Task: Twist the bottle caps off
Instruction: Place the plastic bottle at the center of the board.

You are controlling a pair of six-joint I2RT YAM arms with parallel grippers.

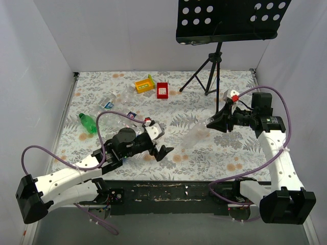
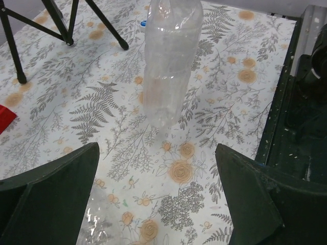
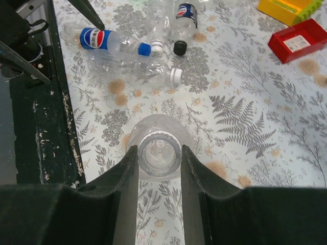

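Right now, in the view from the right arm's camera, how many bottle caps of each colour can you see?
Blue cap: 1
White caps: 2
Black cap: 1
Total: 4

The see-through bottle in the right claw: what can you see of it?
The bottle is clear, ribbed plastic with no label showing, and looks empty. The right claw pinches its threaded neck. Its mouth looks open, no cap on it. It slants down over the flowery tablecloth; whether its base touches is unclear.
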